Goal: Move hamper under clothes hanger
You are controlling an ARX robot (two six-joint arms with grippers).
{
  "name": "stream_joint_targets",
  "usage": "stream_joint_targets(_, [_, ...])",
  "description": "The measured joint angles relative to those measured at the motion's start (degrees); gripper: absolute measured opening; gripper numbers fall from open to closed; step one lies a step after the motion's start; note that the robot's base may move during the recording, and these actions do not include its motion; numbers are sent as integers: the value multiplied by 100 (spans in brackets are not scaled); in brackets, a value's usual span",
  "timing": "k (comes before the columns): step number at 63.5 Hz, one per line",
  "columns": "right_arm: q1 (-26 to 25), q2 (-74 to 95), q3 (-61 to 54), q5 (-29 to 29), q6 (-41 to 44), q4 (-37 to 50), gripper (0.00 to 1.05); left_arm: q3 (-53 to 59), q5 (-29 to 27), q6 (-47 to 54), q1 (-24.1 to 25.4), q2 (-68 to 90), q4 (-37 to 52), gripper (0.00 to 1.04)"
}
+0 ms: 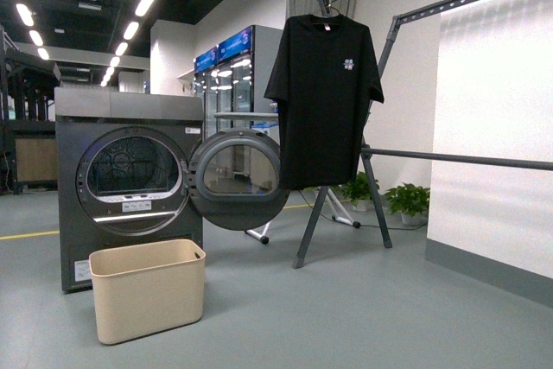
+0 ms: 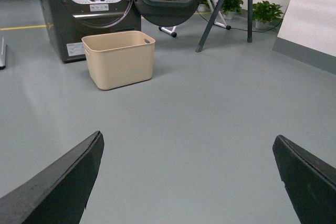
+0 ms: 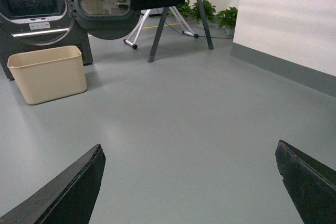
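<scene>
Big lab-type hall, not a home: strip ceiling lights (image 1: 138,2), glass-door fridges (image 1: 233,75) far back, grey industrial floor (image 1: 346,317).

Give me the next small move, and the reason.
Probably approach the hamper: it sits before the dryer, left of the clothes hanger, and the left gripper and right gripper are open, empty and well short of it.
</scene>
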State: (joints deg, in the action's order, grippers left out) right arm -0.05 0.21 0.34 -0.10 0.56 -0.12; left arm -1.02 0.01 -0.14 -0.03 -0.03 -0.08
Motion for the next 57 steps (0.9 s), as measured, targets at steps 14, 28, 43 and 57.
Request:
stream_joint_targets(14, [0,0,0,2,0,0,97,0,0,0,0,2,0,98])
stream_joint_targets(28, [0,0,0,0,0,0,97,0,0,0,0,2,0,98])
stream_joint_targets(43, [-2,0,0,0,0,0,97,0,-2,0,0,0,0,98])
stream_joint_targets(57, [-2,0,0,0,0,0,97,0,0,0,0,2,0,98])
